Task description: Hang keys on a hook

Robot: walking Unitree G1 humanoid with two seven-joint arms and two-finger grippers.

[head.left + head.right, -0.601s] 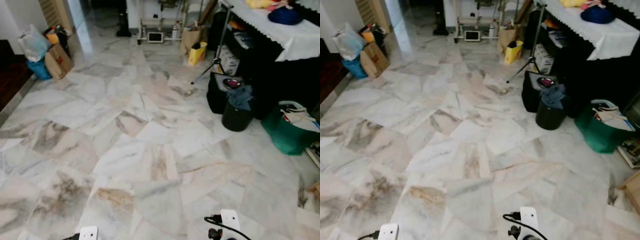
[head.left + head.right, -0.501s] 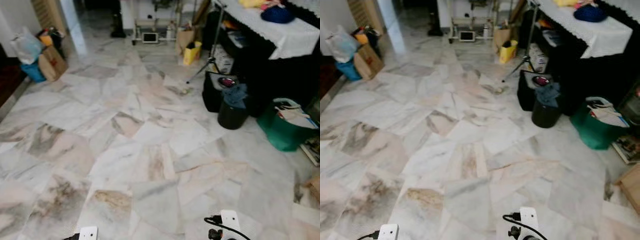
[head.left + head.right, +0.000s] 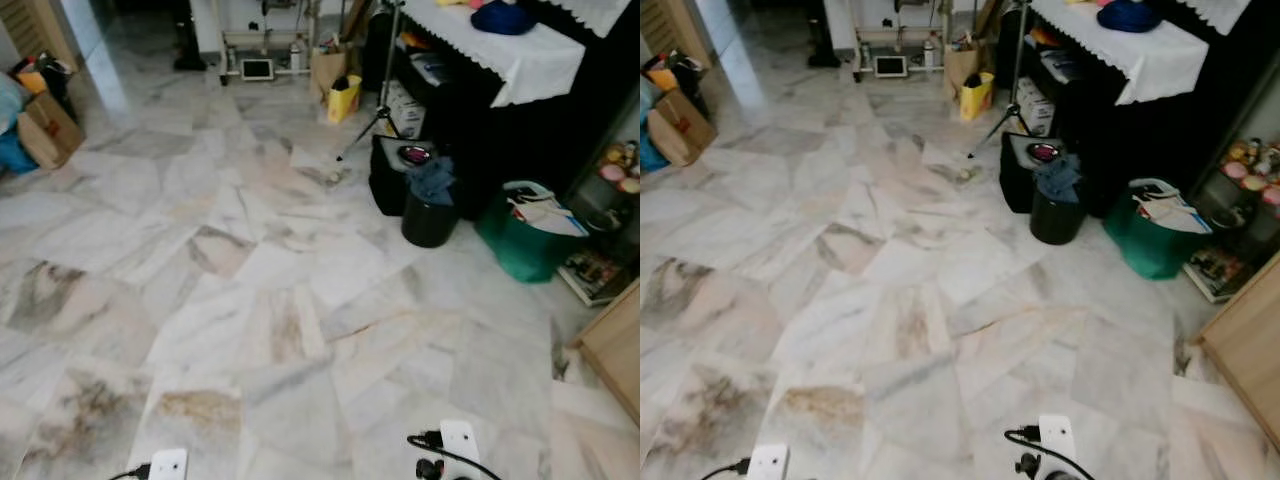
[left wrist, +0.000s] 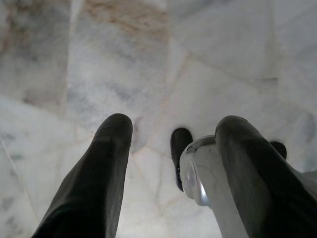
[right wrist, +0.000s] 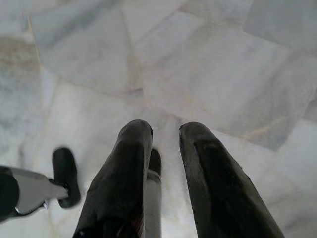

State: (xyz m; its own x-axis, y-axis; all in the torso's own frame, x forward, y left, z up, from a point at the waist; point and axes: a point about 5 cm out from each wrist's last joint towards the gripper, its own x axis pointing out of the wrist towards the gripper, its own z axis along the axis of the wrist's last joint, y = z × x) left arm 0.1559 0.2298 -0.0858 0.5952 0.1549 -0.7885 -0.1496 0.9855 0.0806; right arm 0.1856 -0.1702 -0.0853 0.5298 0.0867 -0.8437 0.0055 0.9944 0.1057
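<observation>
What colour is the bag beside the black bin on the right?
Green; the bag by the black bin shows best in the left eye view.

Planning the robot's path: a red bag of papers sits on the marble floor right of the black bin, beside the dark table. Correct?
Not quite: the bag is green, not red, as the left eye view shows. It does sit on the marble floor, right of the black bin beside the dark table, with papers in it.

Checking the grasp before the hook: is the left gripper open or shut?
Open. In the left wrist view the left gripper has its two black fingers spread well apart, with marble floor showing between them and nothing held.
</observation>
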